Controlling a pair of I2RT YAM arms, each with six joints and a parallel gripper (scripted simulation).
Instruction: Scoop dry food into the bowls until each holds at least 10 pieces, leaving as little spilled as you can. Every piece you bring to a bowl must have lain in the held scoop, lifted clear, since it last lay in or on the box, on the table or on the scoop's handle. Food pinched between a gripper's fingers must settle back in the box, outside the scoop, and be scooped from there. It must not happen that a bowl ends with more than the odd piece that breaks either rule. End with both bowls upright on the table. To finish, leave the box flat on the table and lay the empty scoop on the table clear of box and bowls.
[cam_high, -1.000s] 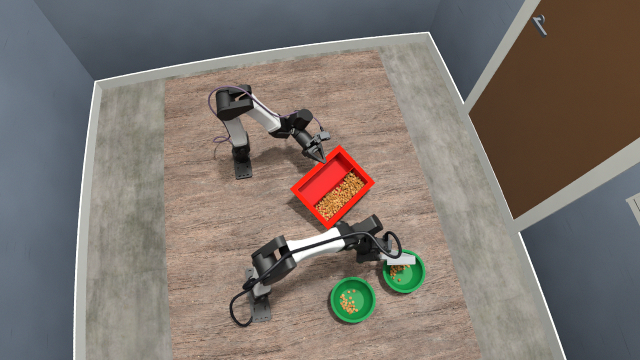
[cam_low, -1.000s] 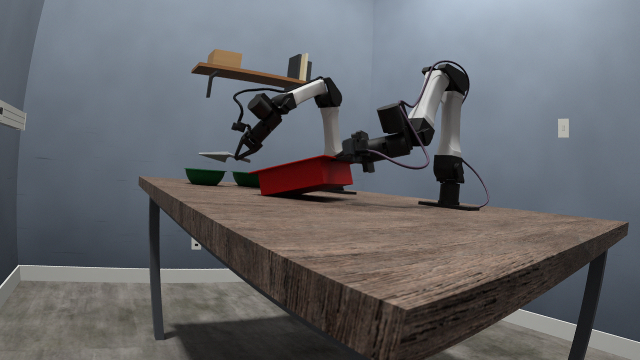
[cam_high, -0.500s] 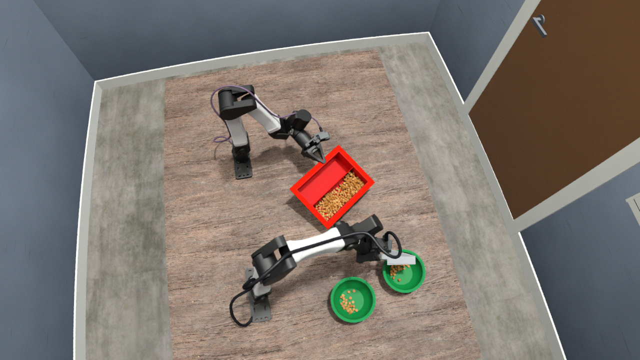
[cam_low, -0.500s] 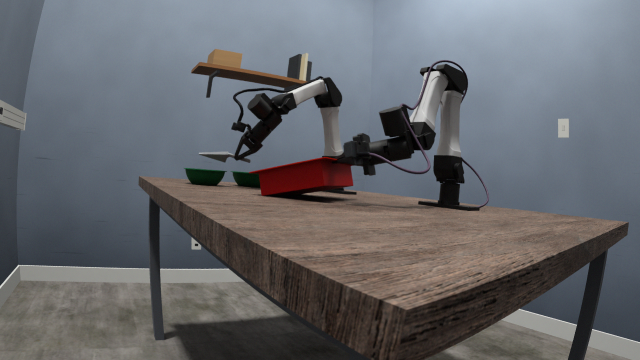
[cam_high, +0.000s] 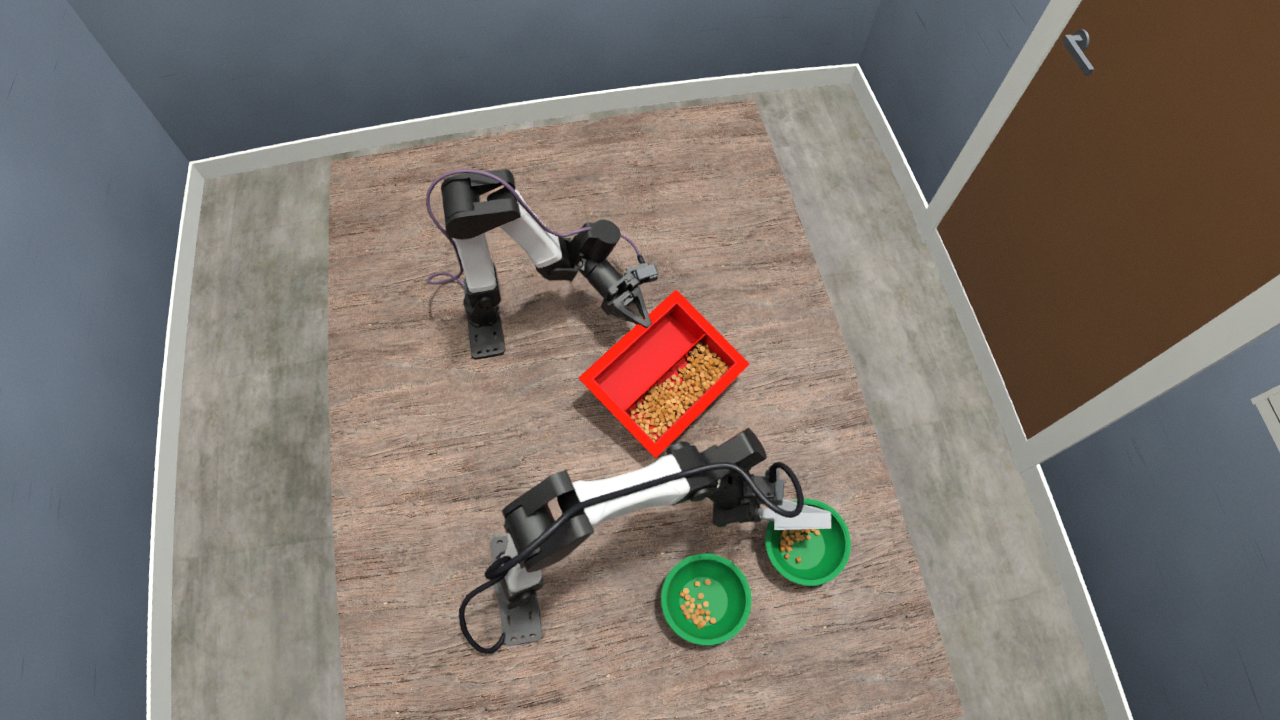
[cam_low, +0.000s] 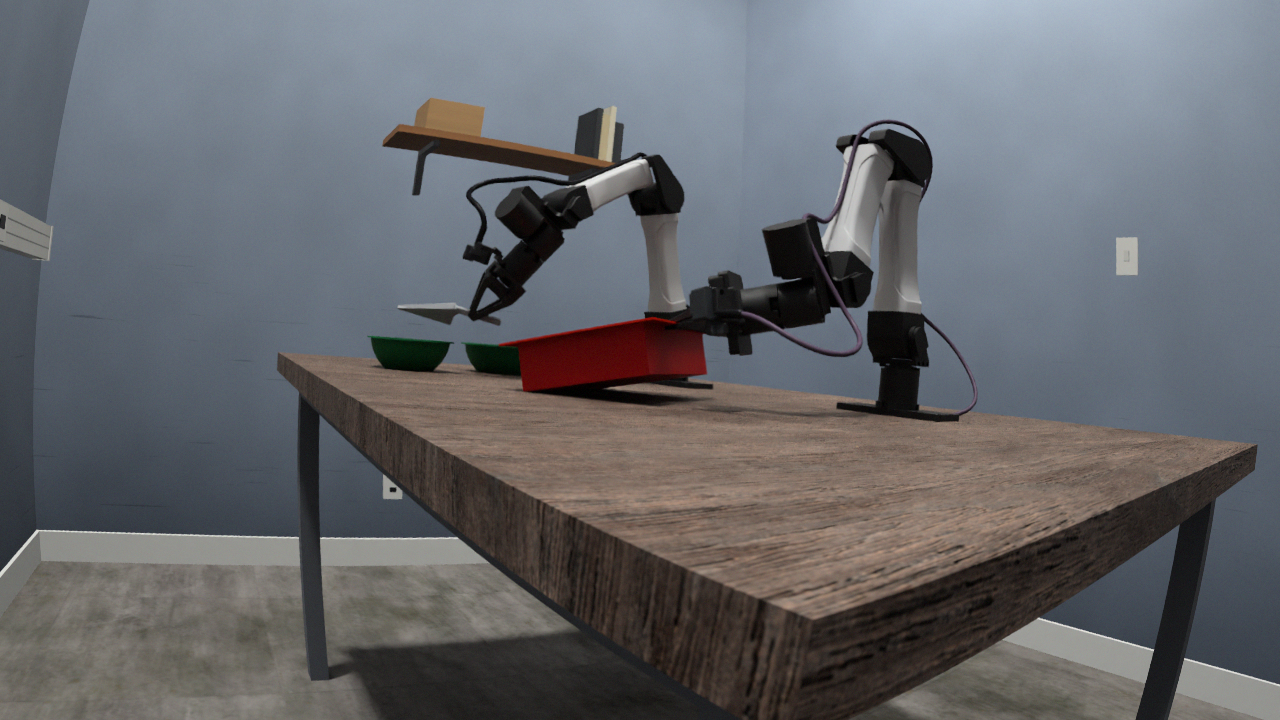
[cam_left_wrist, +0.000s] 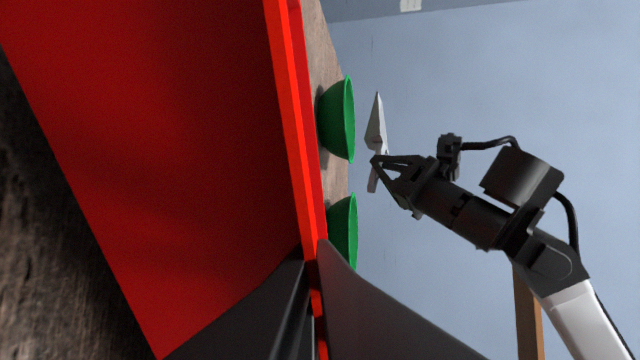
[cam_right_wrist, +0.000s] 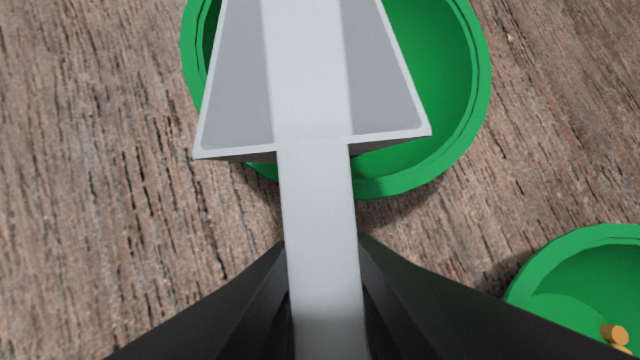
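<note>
The red box is tilted, its side at the left gripper raised off the table. Food lies in its lower half. My left gripper is shut on the raised rim. My right gripper is shut on the handle of the grey scoop. No food shows on the scoop. It hangs above the outer green bowl, partly hiding it. The other green bowl is upright. Both bowls hold several pieces.
The table carries both arm bases. The right arm passes between the box and the inner bowl. The outer bowl stands close to the table's edge. The two bowls stand a short gap apart.
</note>
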